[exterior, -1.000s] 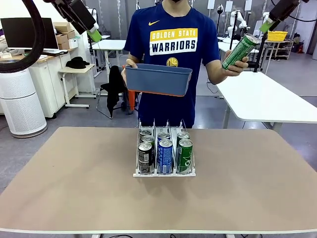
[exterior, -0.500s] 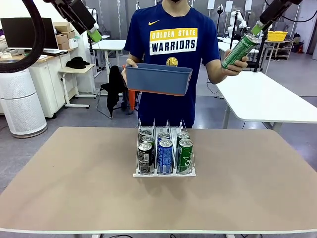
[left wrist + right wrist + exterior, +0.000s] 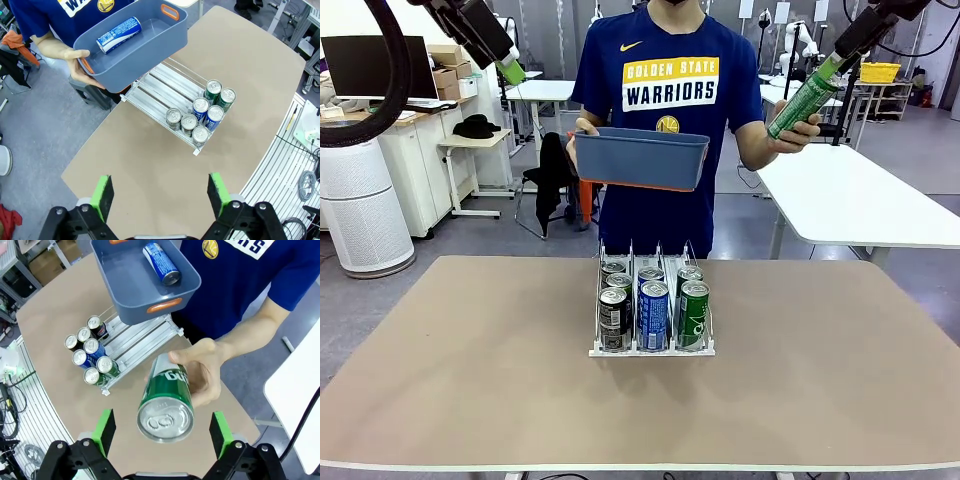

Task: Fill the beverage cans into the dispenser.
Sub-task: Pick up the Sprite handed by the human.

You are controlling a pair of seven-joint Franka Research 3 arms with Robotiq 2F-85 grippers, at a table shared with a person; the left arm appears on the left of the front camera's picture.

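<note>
Overhead, right pincer (image 3: 161,426) gapes before the green can (image 3: 169,386), gaps either side.

Lab room around a tan tabletop (image 3: 470,380), with a person (image 3: 665,60) standing at its far edge.
The person wears a blue Golden State Warriors T-shirt and carries a blue plastic bin (image 3: 640,160) with orange handles at chest height, above the tabletop's far edge. Beyond the far left corner are a white air purifier (image 3: 360,215), a dark monitor (image 3: 365,65), cardboard boxes (image 3: 450,70) and a black hat (image 3: 477,127) on a small side table (image 3: 470,145). A white table (image 3: 860,200) stands beyond the far right corner, with a yellow basket (image 3: 880,72) far behind it.
</note>
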